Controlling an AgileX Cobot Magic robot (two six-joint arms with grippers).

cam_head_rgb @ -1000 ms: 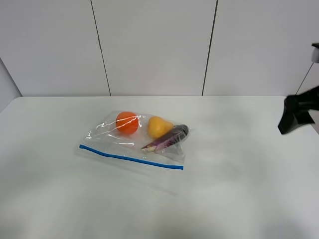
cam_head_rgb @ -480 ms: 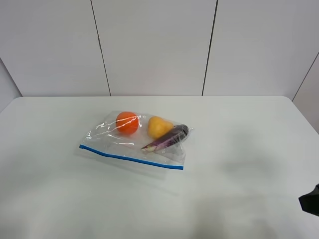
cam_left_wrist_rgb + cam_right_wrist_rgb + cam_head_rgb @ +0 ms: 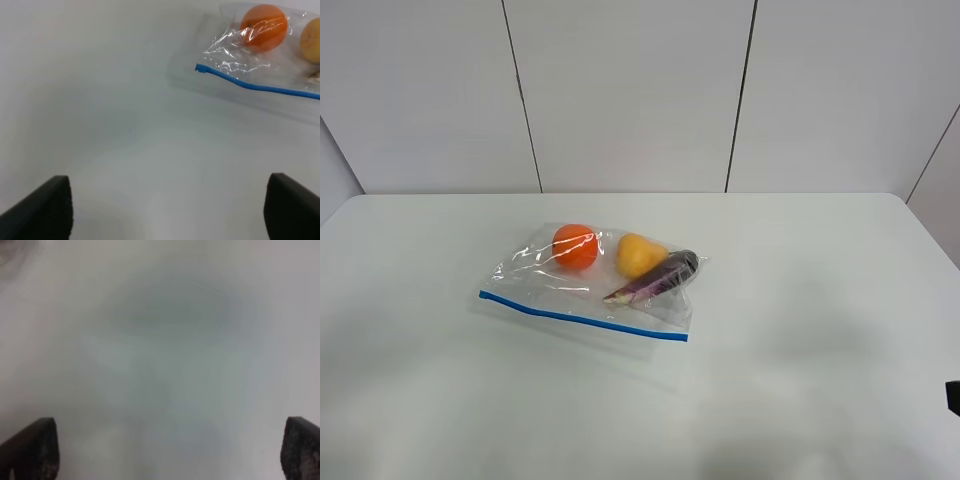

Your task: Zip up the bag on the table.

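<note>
The bag (image 3: 590,285) lies flat on the white table (image 3: 800,300), a little left of the middle. It is clear and crinkly, with a blue zip strip (image 3: 582,316) along its near edge. An orange, a yellow fruit and a purple eggplant show through it. In the left wrist view the bag (image 3: 260,60) and its blue strip (image 3: 252,86) lie well ahead of my left gripper (image 3: 167,202), which is open and empty over bare table. My right gripper (image 3: 167,447) is also open and empty, with only blurred tabletop under it. A dark bit of the right arm (image 3: 954,397) peeks in at the right edge.
White wall panels stand behind the table's far edge (image 3: 620,193). Bare tabletop surrounds the bag on every side. The left arm does not show in the exterior high view.
The right arm has dropped from mid-height at the right edge to the lower right corner, almost out of the exterior high view. The bag has not moved.
</note>
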